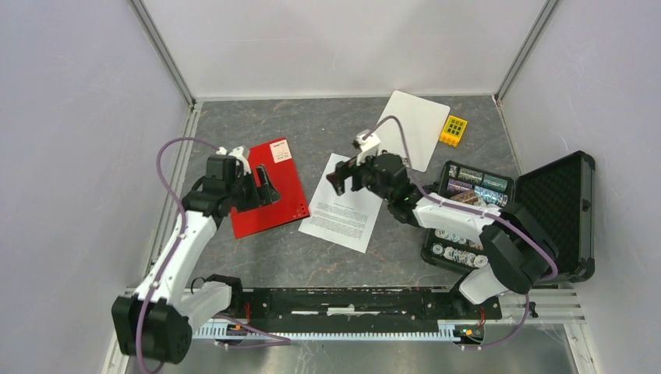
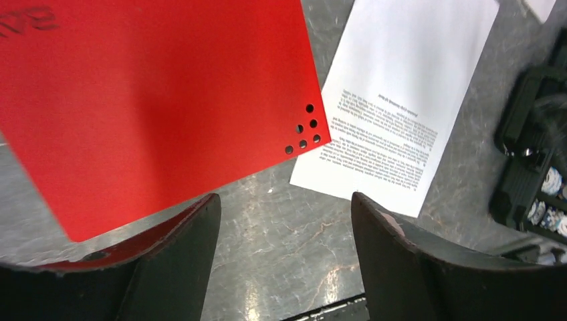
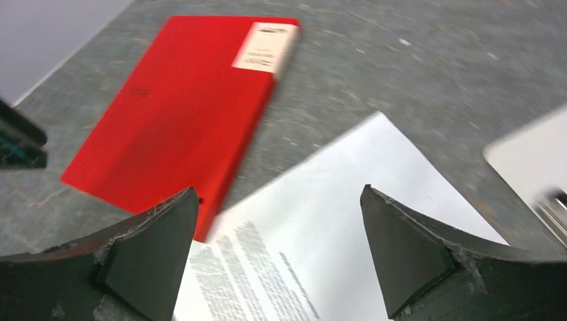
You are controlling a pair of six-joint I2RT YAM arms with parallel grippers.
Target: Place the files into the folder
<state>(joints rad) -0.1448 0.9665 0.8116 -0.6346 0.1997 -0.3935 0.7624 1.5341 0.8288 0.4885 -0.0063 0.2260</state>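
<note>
- My left hand [image 2: 284, 200] hangs over the near left part of the red folder [image 1: 273, 214], fingers spread with nothing between them.
- The folder lies shut and flat on the bench [image 1: 327, 269], left of centre. Its long axis runs near to far, the far end leaning a little left, with the white label [image 1: 279, 151] at the far right corner. It looks stiff and light. The thick edge facing the sheets reads as the spine (my guess), so I would lift the cover from the left long edge.
- The folder's punched near corner meets the edge of the files [image 1: 343, 214]. I can't tell whether it touches or overlaps.
- The files lie flat at mid-bench, long axis near to far, far end leaning right. The print fills the near part and the far part is blank. I see one outline, so I can't tell how many sheets there are. Thin, limp and slippery on the bench, they'll need a pinch at a raised edge or a slide.
- My right hand [image 3: 277, 197] hovers over their far end, fingers wide apart and holding nothing.
- A white clipboard [image 1: 417, 128], a yellow block [image 1: 454, 129] and an open black case [image 1: 557, 210] sit to the right.
</note>
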